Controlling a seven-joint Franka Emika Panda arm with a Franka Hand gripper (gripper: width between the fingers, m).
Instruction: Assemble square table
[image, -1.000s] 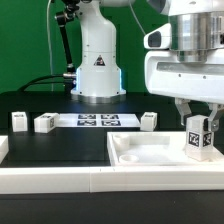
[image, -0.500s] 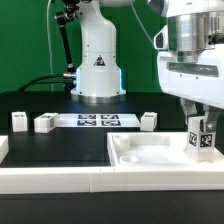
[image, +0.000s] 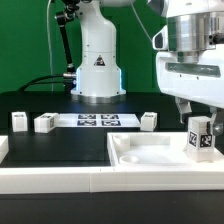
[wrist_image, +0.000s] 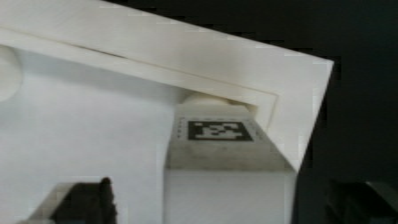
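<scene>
The white square table top (image: 140, 157) lies tray-side up at the exterior view's right front. One tagged white leg (image: 200, 137) stands upright in its right corner, close against the raised rim (wrist_image: 214, 75). My gripper (image: 199, 112) hangs straight over this leg, open, with its fingers apart from the leg's sides. In the wrist view the leg (wrist_image: 222, 160) runs between the two dark fingers (wrist_image: 80, 200), with a gap showing on each side. Three more legs (image: 18, 121), (image: 45, 123), (image: 149, 120) lie loose on the black surface.
The marker board (image: 97, 120) lies flat between the loose legs, in front of the arm's white base (image: 97, 70). A long white rail (image: 55, 180) edges the black work surface at the front.
The gripper's jaws spread and let go of the leg, which stays standing in the corner.
</scene>
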